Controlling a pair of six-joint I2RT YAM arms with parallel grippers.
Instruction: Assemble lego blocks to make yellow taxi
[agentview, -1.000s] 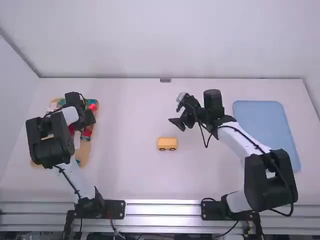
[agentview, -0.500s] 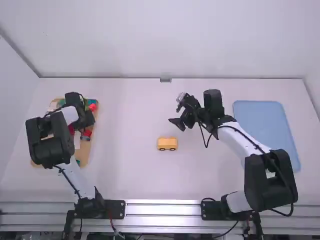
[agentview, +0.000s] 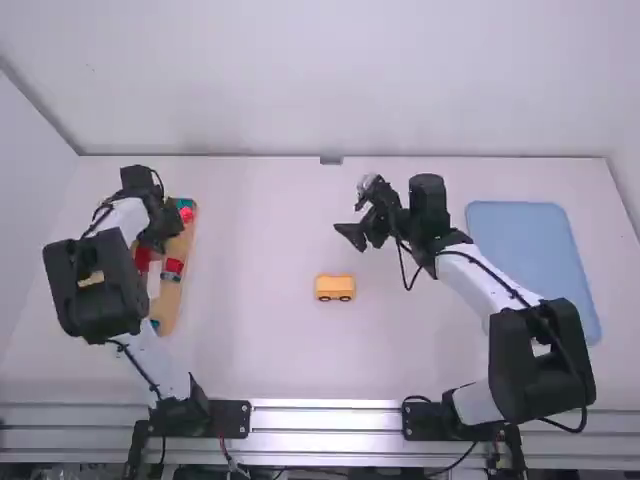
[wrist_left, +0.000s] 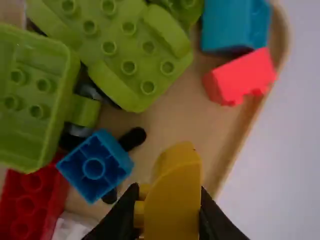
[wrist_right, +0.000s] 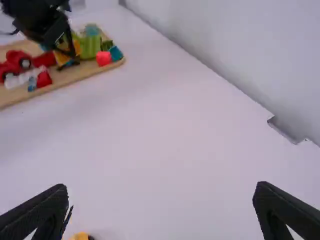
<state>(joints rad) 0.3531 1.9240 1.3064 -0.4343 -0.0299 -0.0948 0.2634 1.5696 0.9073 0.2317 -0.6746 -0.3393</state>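
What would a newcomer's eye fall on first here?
Probably the small yellow vehicle near the high view's middle. Next, the tan tray of bright blocks at that view's left, where the left gripper holds a yellow block. Then perhaps the pale blue panel at that view's right.

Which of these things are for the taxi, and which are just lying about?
For the taxi, most likely:
- yellow block, in the left gripper
- yellow wheeled piece
- wooden tray, holding parts

Probably just lying about:
- green blocks
- small blue block
- red blocks
- flat blue board
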